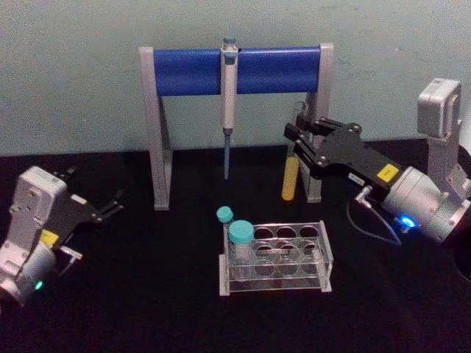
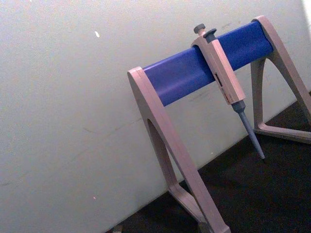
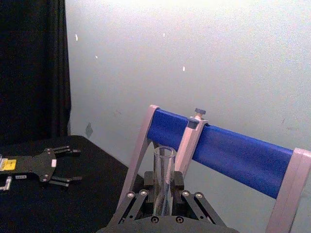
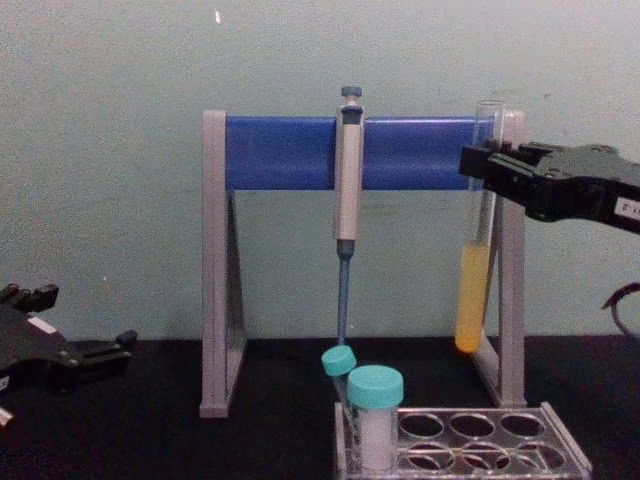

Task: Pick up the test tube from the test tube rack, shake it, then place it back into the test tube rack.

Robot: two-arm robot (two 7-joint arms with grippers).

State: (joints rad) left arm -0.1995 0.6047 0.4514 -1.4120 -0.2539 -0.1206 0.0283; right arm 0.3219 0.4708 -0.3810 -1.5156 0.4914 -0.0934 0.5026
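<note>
My right gripper (image 1: 296, 141) is shut on the test tube (image 1: 291, 176), holding it upright in the air above and behind the test tube rack (image 1: 324, 254). Seen from the chest, the test tube (image 4: 477, 270) hangs well above the test tube rack (image 4: 560, 455), with yellow liquid in its lower part and my right gripper (image 4: 482, 165) clamped near its top. The right wrist view looks along the test tube (image 3: 164, 179) to its open rim. My left gripper (image 1: 110, 207) rests open at the left of the table, away from everything.
A tall grey stand with a blue crossbar (image 1: 235, 71) stands at the back, close behind the held tube, with a pipette (image 1: 229, 103) hanging from it. Two teal-capped vials (image 1: 241, 246) stand in the rack's left end. The tabletop is black cloth.
</note>
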